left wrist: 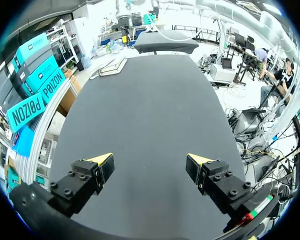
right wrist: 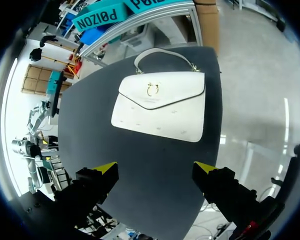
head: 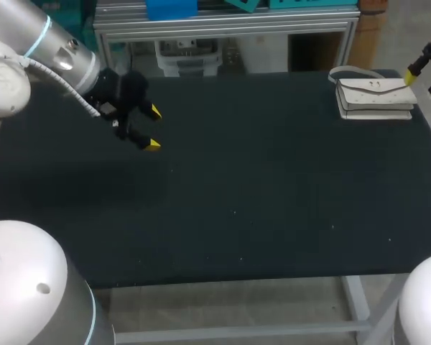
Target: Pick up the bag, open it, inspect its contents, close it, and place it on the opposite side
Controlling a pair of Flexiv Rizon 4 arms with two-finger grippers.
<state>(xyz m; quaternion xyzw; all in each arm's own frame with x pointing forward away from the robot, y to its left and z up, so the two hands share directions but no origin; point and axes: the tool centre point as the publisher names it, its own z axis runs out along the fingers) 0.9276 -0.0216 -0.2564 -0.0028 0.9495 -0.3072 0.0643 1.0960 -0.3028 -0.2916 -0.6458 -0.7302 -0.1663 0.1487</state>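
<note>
Right wrist view: white bag (right wrist: 160, 107) lies flat just ahead of the spread right tool (right wrist: 156, 168).

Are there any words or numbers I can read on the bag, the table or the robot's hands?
Bag: no words or numbers, only a small gold clasp on its flap.
Left gripper: no writing shows.
Right gripper: no writing shows.
Table: none.
</note>
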